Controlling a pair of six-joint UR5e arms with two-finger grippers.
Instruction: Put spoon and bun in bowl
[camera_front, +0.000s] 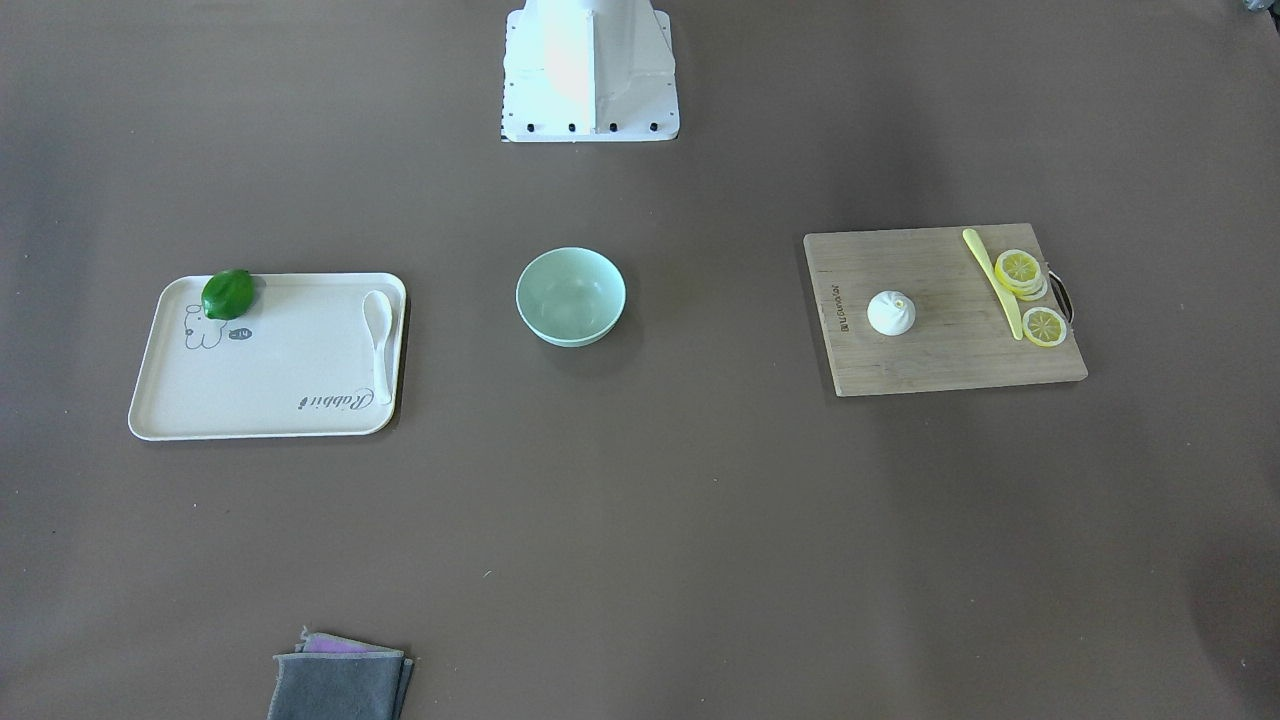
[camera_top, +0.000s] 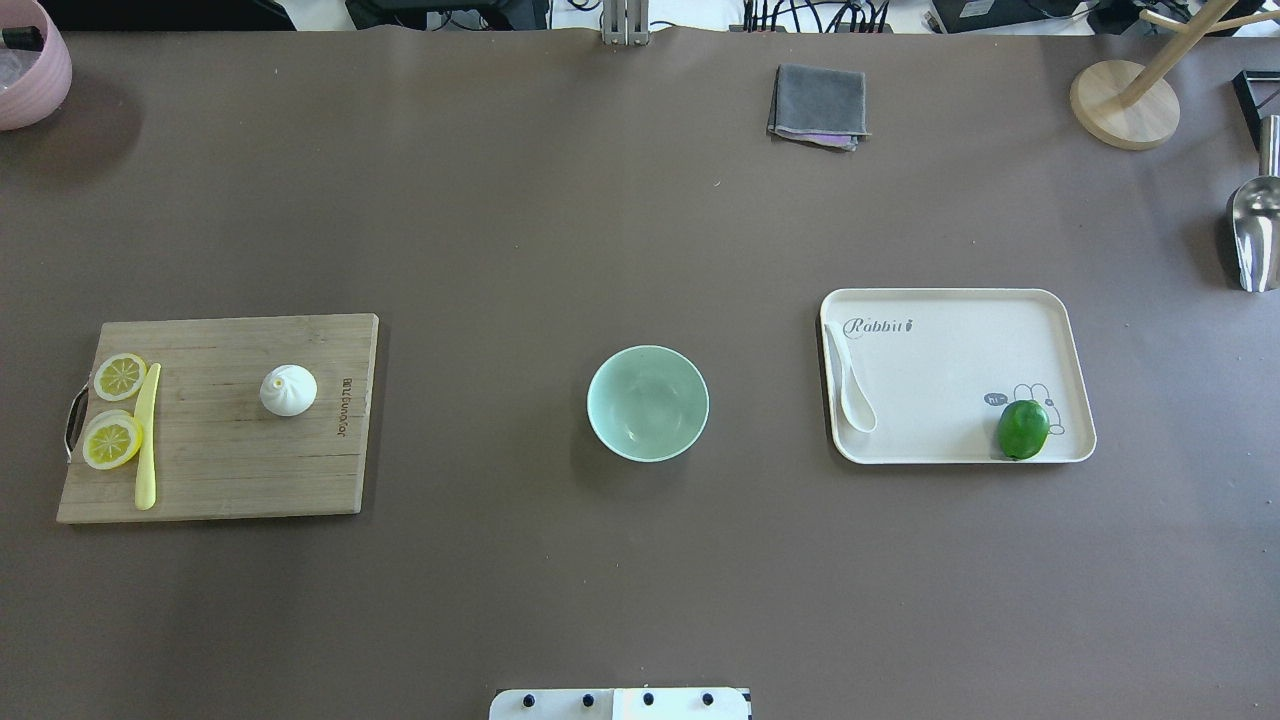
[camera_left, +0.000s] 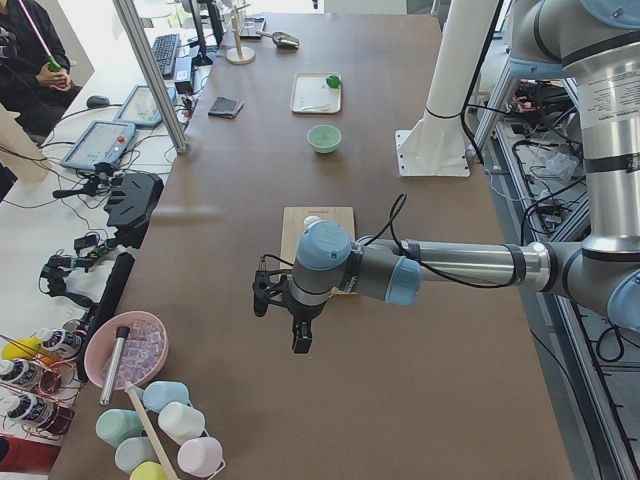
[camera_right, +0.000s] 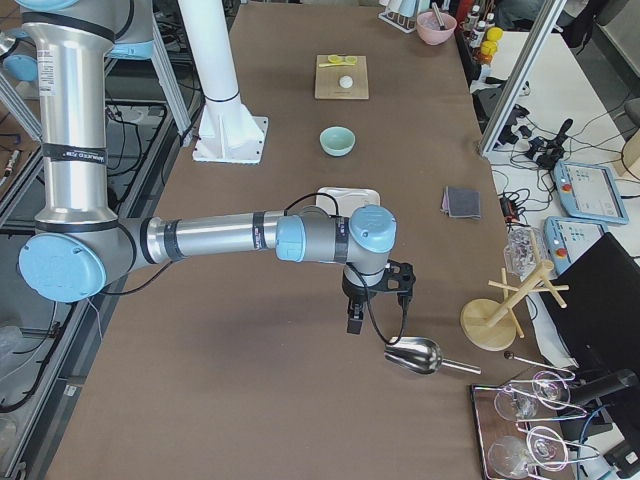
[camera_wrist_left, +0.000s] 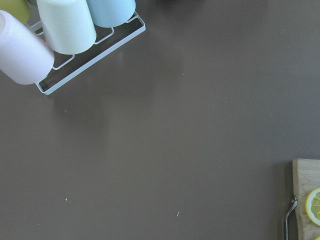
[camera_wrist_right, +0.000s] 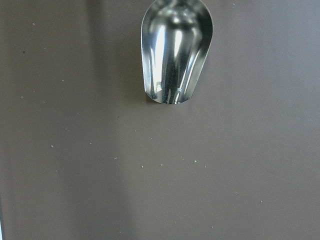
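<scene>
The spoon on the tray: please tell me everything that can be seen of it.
The spoon is small and white, ceramic by its look, with a deep oval scoop and a short handle. It lies flat, hollow side up, on the cream tray, along the short rim nearest the bowl. The scoop end points toward the robot and the handle toward the printed word. It touches only the tray. The lime sits apart at the tray's other end.

Silver arms (camera_left: 470, 262), pale-blue joint caps (camera_left: 325, 255), white, seemingly bolted base (camera_front: 590, 105).
</scene>
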